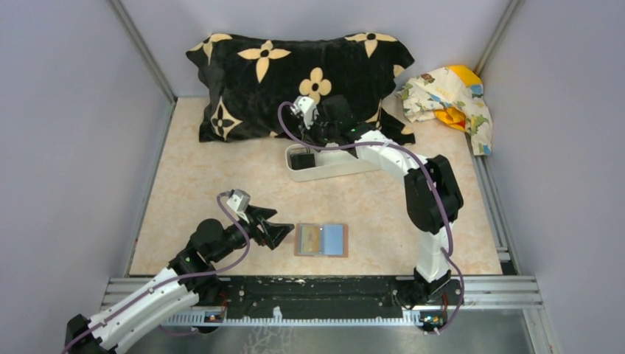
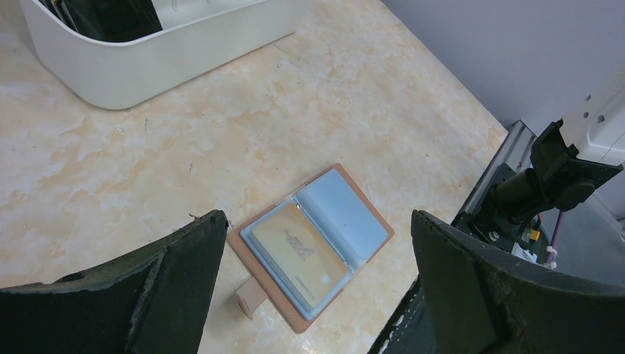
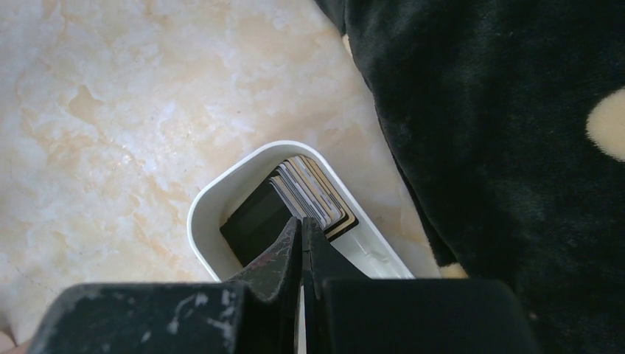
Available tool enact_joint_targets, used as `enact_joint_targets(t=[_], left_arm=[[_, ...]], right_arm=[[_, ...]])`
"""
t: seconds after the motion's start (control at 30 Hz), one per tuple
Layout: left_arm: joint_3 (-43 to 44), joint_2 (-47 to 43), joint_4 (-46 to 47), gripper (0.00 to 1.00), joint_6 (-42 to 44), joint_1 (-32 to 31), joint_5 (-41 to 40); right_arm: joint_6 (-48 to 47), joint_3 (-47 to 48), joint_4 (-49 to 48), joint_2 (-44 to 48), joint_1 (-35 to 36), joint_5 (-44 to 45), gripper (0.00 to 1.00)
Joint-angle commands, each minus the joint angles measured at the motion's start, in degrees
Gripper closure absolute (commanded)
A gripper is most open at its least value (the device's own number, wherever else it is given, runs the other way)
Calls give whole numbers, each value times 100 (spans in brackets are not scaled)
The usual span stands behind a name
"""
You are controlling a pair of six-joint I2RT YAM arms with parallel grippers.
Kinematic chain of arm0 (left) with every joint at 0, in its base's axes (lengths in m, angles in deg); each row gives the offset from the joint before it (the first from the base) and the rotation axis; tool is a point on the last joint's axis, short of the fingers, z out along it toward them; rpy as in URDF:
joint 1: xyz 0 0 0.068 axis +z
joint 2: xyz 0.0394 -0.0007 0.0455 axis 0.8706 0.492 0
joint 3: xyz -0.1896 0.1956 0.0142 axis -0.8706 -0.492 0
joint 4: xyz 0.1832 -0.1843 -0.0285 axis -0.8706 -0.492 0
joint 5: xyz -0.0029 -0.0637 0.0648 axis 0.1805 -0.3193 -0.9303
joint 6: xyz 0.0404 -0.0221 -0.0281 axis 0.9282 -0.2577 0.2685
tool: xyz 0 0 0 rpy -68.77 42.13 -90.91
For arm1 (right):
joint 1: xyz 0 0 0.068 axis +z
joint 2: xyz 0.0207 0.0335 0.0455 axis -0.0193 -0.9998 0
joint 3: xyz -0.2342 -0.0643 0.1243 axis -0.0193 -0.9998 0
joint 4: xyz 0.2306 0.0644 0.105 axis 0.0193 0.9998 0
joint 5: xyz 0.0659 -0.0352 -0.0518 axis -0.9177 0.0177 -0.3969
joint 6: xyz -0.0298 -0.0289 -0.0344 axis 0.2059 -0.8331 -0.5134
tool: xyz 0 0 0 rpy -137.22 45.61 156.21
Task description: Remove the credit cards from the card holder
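The card holder (image 1: 321, 240) lies open on the tabletop (image 1: 206, 184) with one tan-yellow card (image 2: 298, 254) in its left half. The card looks thin, stiff and slick, probably best pinched by an edge. The left end effector (image 1: 282, 236) gapes beside it. The right end effector (image 3: 301, 225), closed and empty, hangs over the white tray (image 3: 214, 199) of stacked cards (image 3: 313, 192). I can't tell whether more cards sit beneath.

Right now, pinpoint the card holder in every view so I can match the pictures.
Top external: the card holder lies open, low and near centre.
Left wrist: it sits lower centre, open, with a tan card in one page.
Right wrist: just a bit of its edge shows, at the bottom left corner.
Shared landmark: the white tray, seen in all three views.
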Motion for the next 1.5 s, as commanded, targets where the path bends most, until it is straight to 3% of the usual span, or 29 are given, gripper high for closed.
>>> enact_joint_targets(t=[0.0,0.3,0.5,0.97,1.17,1.2,1.33,1.37,1.47], left_arm=[[-70,-63,178,0,65,18,51],[-85,-60,174,0,60,19,18],[-65,-33,164,0,47,18,36],[-29,47,230,0,-10,18,30],[85,274,265,0,-317,21,-172],[134,395,228,0,-394,18,-265],[425,1036,-84,0,-714,18,-637],[482,1206,-117,0,-770,22,-683],[618,1680,-154,18,-871,18,-716]], right_arm=[[319,72,-438,-10,57,139,100],[541,43,-559,-338,203,268,100],[1275,-511,-1250,79,-115,550,100],[1209,-1476,-1243,665,-429,1093,100],[1519,-2303,-1832,1800,-397,925,100],[1581,-2511,-1920,2107,-377,923,99],[1960,-3513,-2183,3376,-287,800,63],[2051,-3741,-2158,3700,-245,756,58],[2247,-4454,-1979,4558,-62,767,54]])
